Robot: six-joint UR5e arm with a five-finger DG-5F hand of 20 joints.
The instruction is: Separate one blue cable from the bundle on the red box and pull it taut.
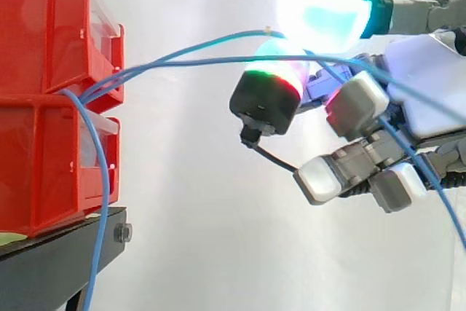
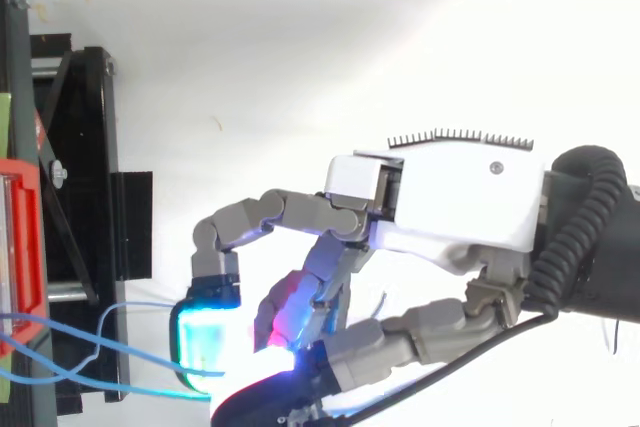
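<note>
Two red bins point(image 1: 44, 34) are stacked on a black stand point(image 1: 58, 260) at the left. Several thin blue cables come out between them. One blue cable point(image 1: 204, 44) arcs up to the right and passes between two glowing pads point(image 1: 271, 81) of my hand point(image 1: 429, 85), which pinch it. A second cable point(image 1: 218, 60) runs level past the curled fingers and drops off to the lower right. A third strand point(image 1: 105, 202) hangs down in front of the lower bin. From above, the hand point(image 2: 460, 197) points left and the cables point(image 2: 100, 345) reach its cyan pad point(image 2: 205, 342).
A white curtain fills the background. The stand's black frame point(image 2: 70, 147) and the edge of a red bin point(image 2: 18, 247) lie at the left of the top view, a short gap from my fingertips.
</note>
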